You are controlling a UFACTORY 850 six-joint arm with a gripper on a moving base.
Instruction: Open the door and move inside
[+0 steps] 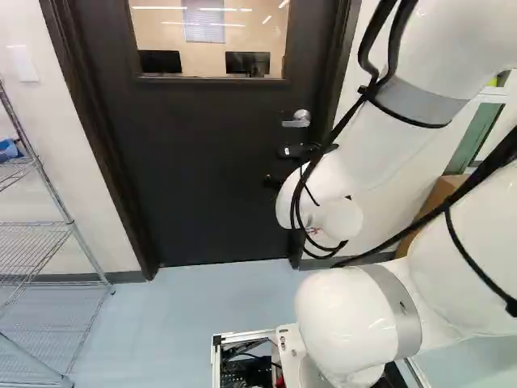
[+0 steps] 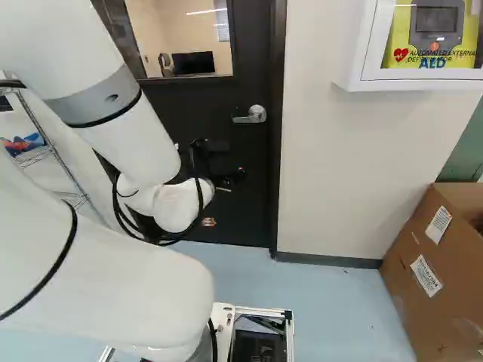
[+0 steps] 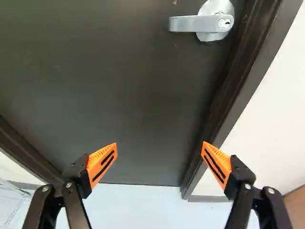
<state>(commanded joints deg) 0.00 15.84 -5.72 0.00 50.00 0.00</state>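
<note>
"Shelving (image 1: 50,225) stands leftmost, if you look at the left base view. You can see a blue item (image 1: 8,149) on an upper wire shelf."

"And your door?"

"Dark door (image 1: 210,178), shut in its frame, next to the right. You get a window (image 1: 212,39) in its upper part, with two monitors (image 1: 161,61) (image 1: 247,63) beyond the glass. Low ahead of your arm's base, an open metal tray (image 1: 229,335) holds dark parts and wiring."

"How does my gripper (image 2: 232,160) stand?"

"Spread wide, its orange pads (image 3: 102,163) well apart. You have it before the door, below the silver lever handle (image 3: 193,23), which the wrist view shows farther ahead."

"Anything boxed farther right?"

"Your right base view gives you a white wall cabinet (image 2: 365,53), a grey device (image 2: 436,23) with yellow around it inside. Below, on the floor, sits a brown carton (image 2: 423,298) with a dark opening; you can't tell its contents."
</note>
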